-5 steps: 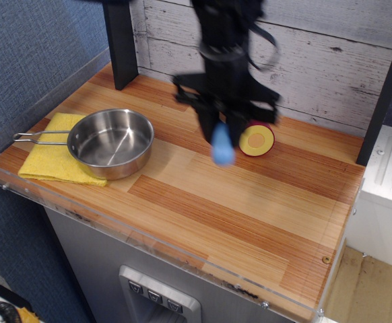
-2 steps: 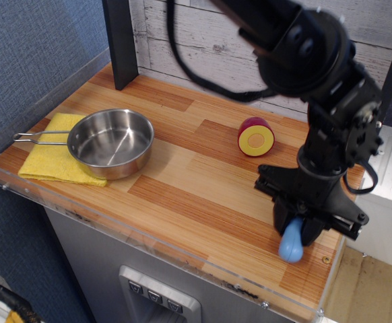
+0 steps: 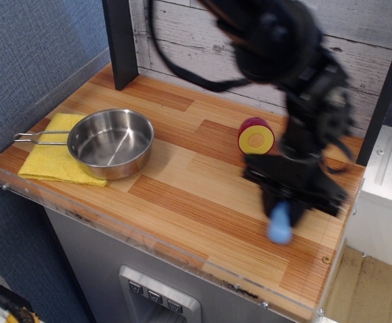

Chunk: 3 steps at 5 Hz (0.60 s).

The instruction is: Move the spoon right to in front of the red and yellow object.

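Since the previous frame I have shifted left and slightly back from the front right corner of the table [image 3: 182,202], carrying the spoon [image 3: 280,223] with me. My gripper [image 3: 285,210] is clamped on the spoon; only its light-blue handle shows, hanging down below the jaws, blurred. The spoon's bowl is hidden inside my gripper. The spoon sits above the wood to the front right of the red and yellow object [image 3: 256,137], apart from it. Whether the handle tip touches the surface cannot be told. The red and yellow object rests near the back wall, yellow face toward the camera. At the left, the steel pan [image 3: 111,142] stands partly on the yellow cloth [image 3: 51,161], unchanged.
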Motion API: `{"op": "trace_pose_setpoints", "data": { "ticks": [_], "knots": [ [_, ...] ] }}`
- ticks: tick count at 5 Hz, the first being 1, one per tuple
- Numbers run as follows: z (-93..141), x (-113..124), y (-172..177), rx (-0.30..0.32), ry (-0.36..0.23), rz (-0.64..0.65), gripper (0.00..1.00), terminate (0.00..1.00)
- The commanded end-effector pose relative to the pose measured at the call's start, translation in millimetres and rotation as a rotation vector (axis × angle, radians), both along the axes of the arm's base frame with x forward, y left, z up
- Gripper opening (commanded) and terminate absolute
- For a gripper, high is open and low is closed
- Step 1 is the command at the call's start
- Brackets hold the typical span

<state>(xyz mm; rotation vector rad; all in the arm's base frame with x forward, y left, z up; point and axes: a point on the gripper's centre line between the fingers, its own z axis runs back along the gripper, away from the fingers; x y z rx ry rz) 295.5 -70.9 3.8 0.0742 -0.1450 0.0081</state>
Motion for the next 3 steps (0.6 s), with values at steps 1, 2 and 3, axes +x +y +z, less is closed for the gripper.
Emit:
{"op": "trace_pose_setpoints", "data": {
  "ticks": [1, 2, 3],
  "knots": [
    [9, -17, 53, -0.006, 0.021, 0.071, 1.0, 0.0],
    [9, -16, 47, -0.055, 0.03, 0.039, 1.0, 0.0],
    [21, -14, 40, -0.08, 0.009, 0.005, 1.0, 0.0]
  ]
}}
